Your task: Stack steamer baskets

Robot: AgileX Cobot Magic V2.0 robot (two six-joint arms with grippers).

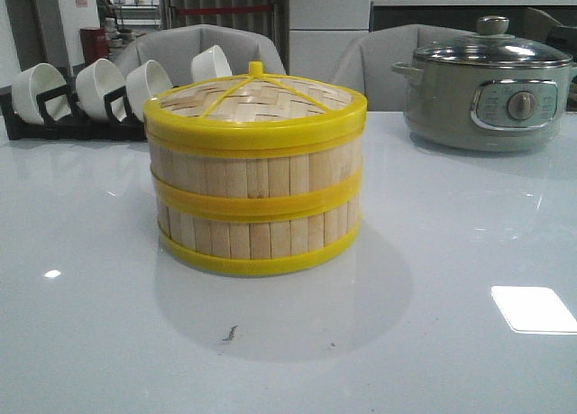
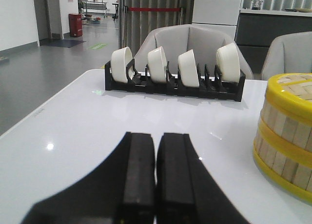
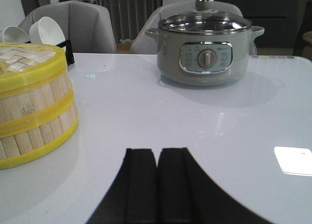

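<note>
Steamer baskets (image 1: pixel 257 193) stood stacked two high near the middle of the white tabletop (image 1: pixel 433 342) in the front view, the upper tier sitting squarely on the lower, their yellow rims meeting in a band halfway up. A woven lid (image 1: pixel 257 98) with a yellow rim and a small knob capped the stack. At about ten o'clock from the stack, a black rack (image 1: pixel 54 121) held white bowls (image 1: pixel 99 87) on edge. At about two o'clock, well apart, sat a grey electric pot (image 1: pixel 487 94) with a glass lid. Neither arm appeared in this view.

In the left wrist view, the left claw (image 2: pixel 156 180) hung over bare tabletop with its two black fingers (image 2: pixel 139 175) pressed together, nothing between them. The stacked baskets (image 2: pixel 287 136) sat off to one side of it, apart from the fingers, only partly in frame. The rack (image 2: pixel 175 82) with four bowls stood farther back, before grey chairs (image 2: pixel 190 43).

In the right wrist view, the right claw (image 3: pixel 156 185) was likewise closed and empty, fingers (image 3: pixel 173 185) touching each other above the tabletop. The baskets (image 3: pixel 34 112) stood to one side, clear of the claw, and the pot (image 3: pixel 204 53) sat beyond, well apart from both. A bright patch of reflected light (image 3: pixel 292 160) lay on the tabletop.
</note>
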